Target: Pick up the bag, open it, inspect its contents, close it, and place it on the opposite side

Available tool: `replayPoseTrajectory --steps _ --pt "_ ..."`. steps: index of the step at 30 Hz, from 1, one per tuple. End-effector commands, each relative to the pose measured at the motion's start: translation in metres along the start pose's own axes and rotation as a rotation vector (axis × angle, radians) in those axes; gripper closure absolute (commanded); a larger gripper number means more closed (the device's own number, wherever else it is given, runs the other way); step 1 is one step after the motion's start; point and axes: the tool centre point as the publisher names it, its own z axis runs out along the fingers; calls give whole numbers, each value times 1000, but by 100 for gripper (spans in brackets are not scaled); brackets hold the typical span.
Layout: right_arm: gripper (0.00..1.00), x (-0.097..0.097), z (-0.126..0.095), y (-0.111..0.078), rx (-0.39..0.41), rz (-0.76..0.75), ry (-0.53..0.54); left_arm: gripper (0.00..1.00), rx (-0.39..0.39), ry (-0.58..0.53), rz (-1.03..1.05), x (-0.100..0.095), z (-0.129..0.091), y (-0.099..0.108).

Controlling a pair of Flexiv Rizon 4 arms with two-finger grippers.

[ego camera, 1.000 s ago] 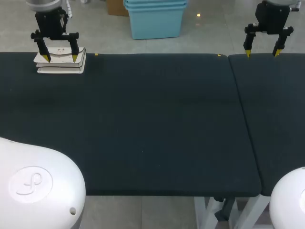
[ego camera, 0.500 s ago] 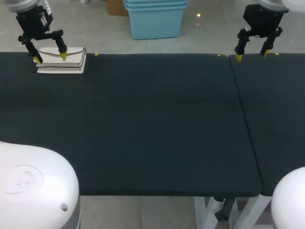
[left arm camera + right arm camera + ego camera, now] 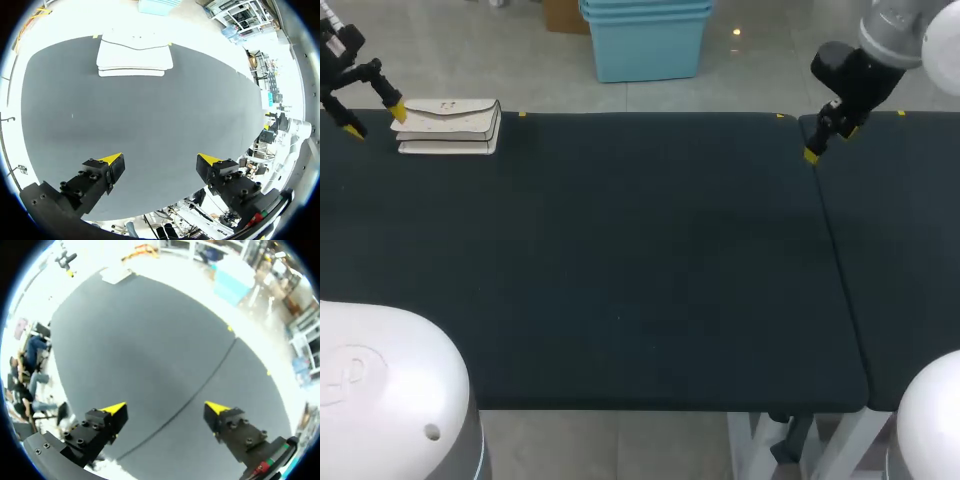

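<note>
The dark table [image 3: 650, 250] has 1 seam [image 3: 833, 250] toward its right and small yellow marks [image 3: 523, 114] along its far edge.

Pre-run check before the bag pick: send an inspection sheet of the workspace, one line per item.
Surface: dark table, two panels meeting at a seam; small yellow marks on the far edge.
Job's things: white bag lying flat, flap down, at the far left corner; not held.
Clutter: nothing seen.
Claws: left claw open, empty, bag ahead of it and apart; right claw open, empty, near the seam by the far edge.
Cables: nothing seen.
Surroundings: nothing seen over the table.
</note>
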Motion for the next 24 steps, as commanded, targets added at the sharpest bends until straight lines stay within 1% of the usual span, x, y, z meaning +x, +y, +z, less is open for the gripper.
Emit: replayPoseTrajectory --steps 1,6,7,8,9,16,21,23,24 --pt "0 9 9 -7 -309 -156 -5 0 0 151 2 -17 1 -7" --pt "0 18 10 -6 -380 -238 5 0 2 174 -3 -28 3 -12" --pt "0 20 11 -6 -388 -261 34 0 4 176 -6 -30 3 -13" --pt "0 22 13 -5 -383 -301 79 0 6 180 -9 -32 3 -14" --pt "0 26 16 -4 -360 -334 113 0 7 180 -9 -33 2 -14" --pt "0 26 16 -4 -360 -334 113 0 24 148 -45 -47 0 -17" --pt "0 26 16 -4 -360 -334 113 0 54 162 -63 -64 2 -27" --pt "0 35 23 1 -400 -407 145 0 68 183 -66 -70 4 -30" --pt "0 40 31 4 -410 -440 148 0 72 184 -71 -74 6 -31"
